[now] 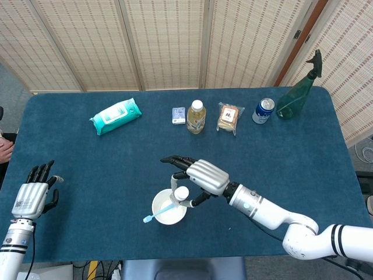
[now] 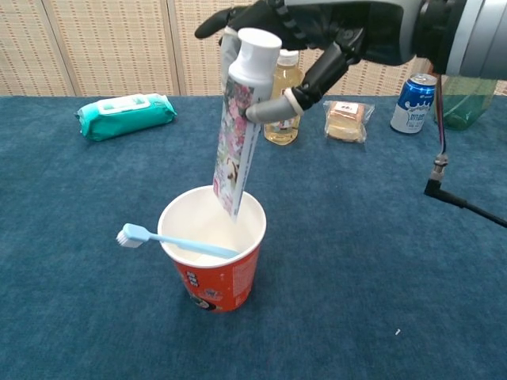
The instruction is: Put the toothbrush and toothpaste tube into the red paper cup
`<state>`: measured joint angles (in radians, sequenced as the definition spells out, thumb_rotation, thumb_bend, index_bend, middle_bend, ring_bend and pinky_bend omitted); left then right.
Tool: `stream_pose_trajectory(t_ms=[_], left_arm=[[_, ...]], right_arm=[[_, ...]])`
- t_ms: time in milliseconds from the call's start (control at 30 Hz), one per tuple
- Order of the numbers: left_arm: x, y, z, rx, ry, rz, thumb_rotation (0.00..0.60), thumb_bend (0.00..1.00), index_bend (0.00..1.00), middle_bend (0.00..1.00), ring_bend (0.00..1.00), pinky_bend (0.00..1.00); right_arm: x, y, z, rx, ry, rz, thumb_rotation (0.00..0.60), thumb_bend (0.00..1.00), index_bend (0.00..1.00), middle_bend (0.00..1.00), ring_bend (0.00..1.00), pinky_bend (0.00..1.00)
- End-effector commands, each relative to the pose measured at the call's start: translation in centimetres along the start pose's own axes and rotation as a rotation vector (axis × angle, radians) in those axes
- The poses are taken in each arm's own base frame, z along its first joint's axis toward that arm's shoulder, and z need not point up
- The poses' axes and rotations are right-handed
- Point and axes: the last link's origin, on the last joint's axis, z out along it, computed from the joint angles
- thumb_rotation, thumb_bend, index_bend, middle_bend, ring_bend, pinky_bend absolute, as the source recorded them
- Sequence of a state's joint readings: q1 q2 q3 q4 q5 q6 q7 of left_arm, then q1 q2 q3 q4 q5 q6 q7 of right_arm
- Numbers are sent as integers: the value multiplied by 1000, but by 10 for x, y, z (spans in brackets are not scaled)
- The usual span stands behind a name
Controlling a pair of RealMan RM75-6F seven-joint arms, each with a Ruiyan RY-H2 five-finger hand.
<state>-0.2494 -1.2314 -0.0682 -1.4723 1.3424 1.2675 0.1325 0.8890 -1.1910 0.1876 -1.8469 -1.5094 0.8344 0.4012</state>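
Observation:
The red paper cup (image 2: 212,277) (image 1: 162,216) stands near the front middle of the table. A light blue toothbrush (image 2: 173,239) (image 1: 162,211) leans in it, bristle head sticking out over the left rim. My right hand (image 2: 317,36) (image 1: 201,177) holds the toothpaste tube (image 2: 239,134) (image 1: 180,195) cap up, hanging almost upright over the cup. The tube's flat lower end dips just inside the cup's mouth. My left hand (image 1: 34,195) hovers at the table's left edge, fingers apart, holding nothing.
Along the far side of the blue table (image 1: 303,151) lie a teal wipes pack (image 1: 116,115), a small box (image 1: 178,115), a juice bottle (image 1: 196,116), a snack packet (image 1: 229,118), a blue can (image 1: 263,110) and a green spray bottle (image 1: 297,96). A black cable (image 2: 463,202) crosses the right side.

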Motion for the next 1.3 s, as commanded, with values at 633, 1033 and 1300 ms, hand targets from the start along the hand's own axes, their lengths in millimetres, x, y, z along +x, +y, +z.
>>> stream_pose_trajectory(t_ms=[633,1033,1300], left_arm=[[-3,-5,-3,12,-11,-5,600,601,348,0,0,0],[-4,-7,-5,15,-11,-8,600,601,348,0,0,0],[-5,-8,-6,20,-13,-9,600,601,348,0,0,0]], right_arm=[[-45,28,16,-36,-91,60,600,198,716,83,0,152],[-61,37,21,-52,-117,70,600,198,716,82,0,152],[-68,44,20,-66,-125,78,600,198,716,83,0,152]])
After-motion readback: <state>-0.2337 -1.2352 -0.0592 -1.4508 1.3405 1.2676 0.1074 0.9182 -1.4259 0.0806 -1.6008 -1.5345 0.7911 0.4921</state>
